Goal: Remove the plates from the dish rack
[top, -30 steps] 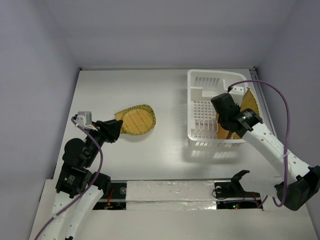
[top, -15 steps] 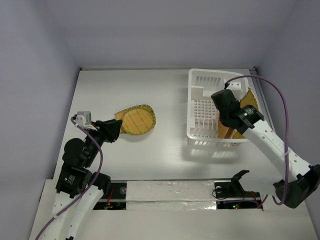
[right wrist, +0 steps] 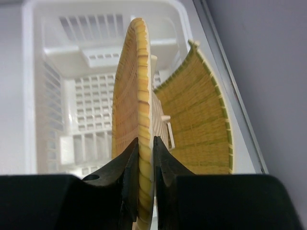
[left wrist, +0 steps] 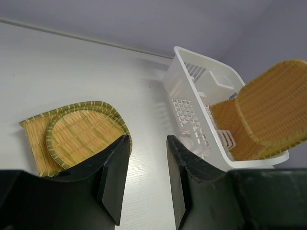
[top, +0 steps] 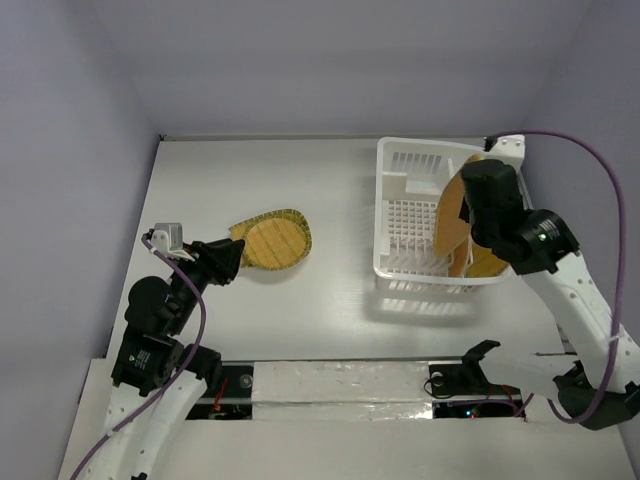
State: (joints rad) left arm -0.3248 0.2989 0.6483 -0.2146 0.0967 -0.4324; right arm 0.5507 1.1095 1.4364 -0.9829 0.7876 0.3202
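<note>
My right gripper [right wrist: 145,148] is shut on the lower edge of a woven orange-tan plate [right wrist: 138,81], which stands on edge over the white dish rack [right wrist: 53,110]. From above, this plate [top: 450,215] shows just left of the right gripper [top: 470,215], over the rack [top: 420,146]. A second plate [right wrist: 201,124] leans against the rack's right side [top: 492,262]. Two more plates [top: 272,240] lie stacked on the table at the left. My left gripper [left wrist: 147,139] hovers open just left of that stack [left wrist: 76,136], holding nothing.
The dish rack stands at the back right, close to the right wall and the table's right edge [top: 530,215]. Bare white table [top: 340,220] lies between the stacked plates and the rack. The arm bases and cables sit along the near edge.
The right gripper has closed on the plate and lifted it up out of the rack, moving toward the back right. The left arm has not moved.
</note>
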